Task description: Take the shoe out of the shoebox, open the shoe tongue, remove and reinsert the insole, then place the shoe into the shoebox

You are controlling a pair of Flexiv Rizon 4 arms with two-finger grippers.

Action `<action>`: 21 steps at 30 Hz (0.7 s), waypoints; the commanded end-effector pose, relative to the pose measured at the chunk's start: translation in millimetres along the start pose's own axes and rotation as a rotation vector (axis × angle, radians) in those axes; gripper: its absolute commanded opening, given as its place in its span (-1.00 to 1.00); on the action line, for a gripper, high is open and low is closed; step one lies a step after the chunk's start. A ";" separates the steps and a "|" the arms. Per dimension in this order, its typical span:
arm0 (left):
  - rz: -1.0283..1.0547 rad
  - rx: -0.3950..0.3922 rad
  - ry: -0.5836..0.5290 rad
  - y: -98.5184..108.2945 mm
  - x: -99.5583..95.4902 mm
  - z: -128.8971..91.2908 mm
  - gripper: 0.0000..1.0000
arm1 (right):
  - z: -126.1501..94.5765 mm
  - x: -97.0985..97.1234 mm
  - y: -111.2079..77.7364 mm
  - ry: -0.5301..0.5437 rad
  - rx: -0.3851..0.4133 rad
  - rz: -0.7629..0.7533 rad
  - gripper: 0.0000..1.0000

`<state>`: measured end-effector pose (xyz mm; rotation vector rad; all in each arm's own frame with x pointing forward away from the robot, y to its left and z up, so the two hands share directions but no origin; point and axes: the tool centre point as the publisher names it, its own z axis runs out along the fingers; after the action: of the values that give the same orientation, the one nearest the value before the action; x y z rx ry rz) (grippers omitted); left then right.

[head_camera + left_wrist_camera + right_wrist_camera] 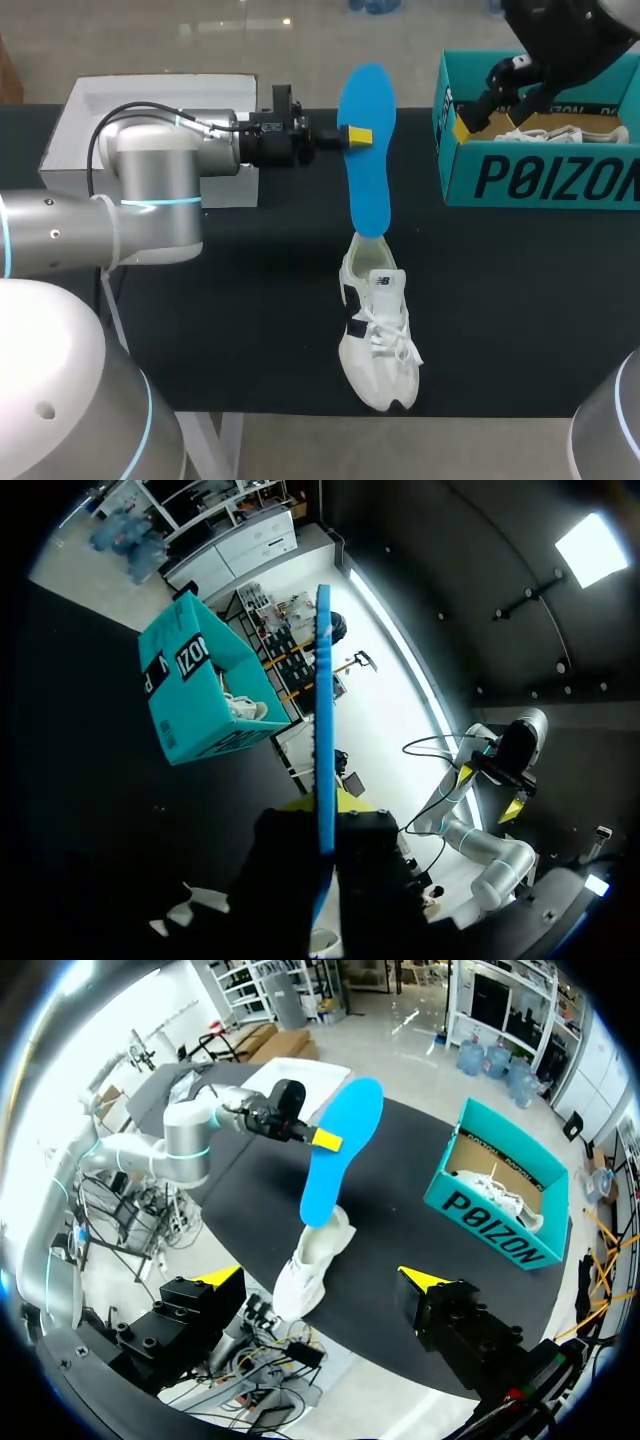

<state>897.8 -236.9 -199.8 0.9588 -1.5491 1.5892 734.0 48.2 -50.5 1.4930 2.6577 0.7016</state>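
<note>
Black surface [250,300]: white shoe [375,330] lies mid-surface, toe toward me, with the teal shoebox [540,175] well apart at the right and a second shoe [560,133] inside it. My left hand [355,135] pinches the blue insole [367,170] near its middle, and the lower end hangs just over the shoe's heel. My right hand [320,1277] hangs over the shoebox, fingers wide, holding nothing.

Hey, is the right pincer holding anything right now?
No, the right pincer stands wide open with nothing between its yellow tips.
</note>
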 end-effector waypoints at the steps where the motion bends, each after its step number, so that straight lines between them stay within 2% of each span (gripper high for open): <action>1: 0.000 0.002 -0.002 0.8 -0.1 1.2 -1.00 | 1.6 -0.1 1.1 0.000 0.002 0.002 1.00; 7: 0.000 0.002 -0.002 0.8 -0.1 1.2 -1.00 | 1.6 -0.1 1.1 0.000 0.002 0.002 1.00; 8: 0.068 0.027 0.059 -1.8 7.0 0.5 -1.00 | 1.6 -0.1 1.1 0.000 0.002 0.002 1.00; 12: 0.379 -0.002 0.138 5.7 24.5 -13.4 -1.00 | 1.6 -0.1 1.1 0.000 0.002 0.002 1.00; 17: 0.584 0.037 0.144 9.9 36.3 -39.2 -1.00 | 1.6 -0.1 1.1 0.000 0.002 0.002 1.00; 21: 0.706 0.048 0.148 13.0 51.3 -50.8 -1.00 | 1.6 -0.1 1.1 0.000 0.002 0.002 1.00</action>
<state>870.7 -201.4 -167.2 0.5579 -1.7197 1.8921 733.6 47.7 -51.2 1.4926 2.6569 0.7045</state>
